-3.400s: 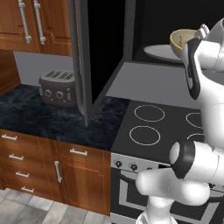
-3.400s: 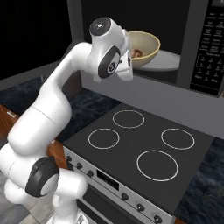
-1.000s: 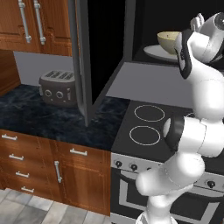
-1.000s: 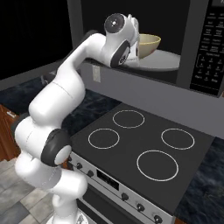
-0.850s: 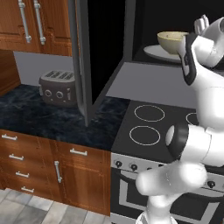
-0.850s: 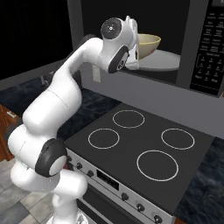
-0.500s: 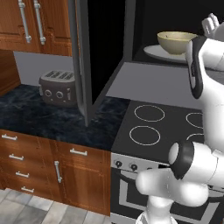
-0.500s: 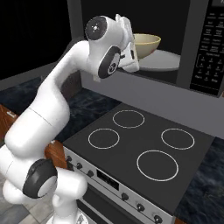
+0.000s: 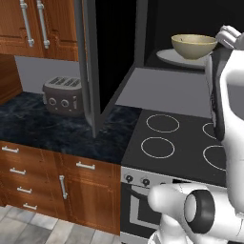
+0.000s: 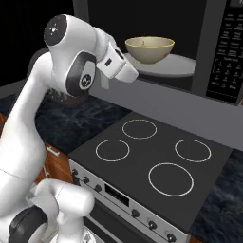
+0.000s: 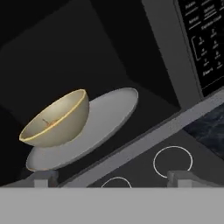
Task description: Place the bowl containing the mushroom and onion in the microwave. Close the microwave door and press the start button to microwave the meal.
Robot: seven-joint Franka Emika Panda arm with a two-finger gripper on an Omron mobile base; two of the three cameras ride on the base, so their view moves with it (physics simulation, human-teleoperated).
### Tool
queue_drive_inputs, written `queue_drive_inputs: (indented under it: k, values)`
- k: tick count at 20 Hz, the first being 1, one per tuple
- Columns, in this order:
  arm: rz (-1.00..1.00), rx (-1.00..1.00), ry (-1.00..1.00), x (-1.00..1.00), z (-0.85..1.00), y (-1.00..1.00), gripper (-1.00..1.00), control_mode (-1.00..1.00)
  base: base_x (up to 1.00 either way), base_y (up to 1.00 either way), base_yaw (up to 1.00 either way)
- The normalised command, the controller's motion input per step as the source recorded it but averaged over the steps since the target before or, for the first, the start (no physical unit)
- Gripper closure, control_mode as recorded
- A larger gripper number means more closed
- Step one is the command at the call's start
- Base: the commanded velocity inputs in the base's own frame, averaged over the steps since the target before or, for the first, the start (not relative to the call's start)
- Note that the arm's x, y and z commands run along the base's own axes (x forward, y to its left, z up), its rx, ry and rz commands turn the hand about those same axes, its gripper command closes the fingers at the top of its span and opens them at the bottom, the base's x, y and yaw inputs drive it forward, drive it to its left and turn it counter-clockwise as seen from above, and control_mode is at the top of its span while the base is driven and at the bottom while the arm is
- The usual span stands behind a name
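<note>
The cream-yellow bowl (image 10: 149, 50) stands upright on the white turntable plate (image 10: 178, 65) inside the black microwave (image 10: 227, 45). It shows again as the bowl (image 9: 193, 45) and, close up, as the bowl (image 11: 57, 120) on the plate (image 11: 111, 116). Of the meal only a faint speck shows inside the rim. The microwave door (image 9: 102, 57) hangs wide open to the left. My gripper (image 11: 114, 177) is open and holds nothing; it sits just outside the oven's mouth, a short way from the bowl. My hand (image 10: 121, 66) is in front of the bowl.
A black stove (image 10: 156, 161) with four white ring burners lies under the microwave, knobs along its front. A grey toaster (image 9: 62, 95) stands on the dark stone counter (image 9: 52, 128) to the left, with wooden drawers below and cupboards above. The keypad (image 11: 203, 39) runs along the microwave's right side.
My hand has drawn back from the bowl and out of the microwave mouth, now open. The bowl has been set down upright on the turntable plate.
</note>
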Motion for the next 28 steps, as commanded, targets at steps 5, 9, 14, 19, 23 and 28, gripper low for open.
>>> queue_drive_inputs:
  k: [5, 9, 14, 19, 23, 28]
  values:
    - [0.38, -0.49, 0.14, -1.0, 0.0, 0.53, -1.0, -1.0, 0.0, 0.0, 0.0]
    - [0.38, -0.53, 0.15, -0.96, 0.0, 0.75, -1.0, -1.0, 0.0, 0.0, 0.0]
    - [0.32, -0.64, 0.25, -0.93, 0.0, 0.81, -1.0, -1.0, 0.0, 0.0, 0.0]
    - [0.25, -0.73, 0.31, -0.85, 0.0, 0.69, -1.0, -1.0, 0.0, 0.0, 0.0]
    - [0.2, -0.73, 0.29, -0.76, 0.0, 0.64, -1.0, -1.0, 0.0, 0.0, 0.0]
    - [0.13, -0.65, 0.15, -0.6, 0.0, 0.68, -1.0, -1.0, 0.0, 0.0, 0.0]
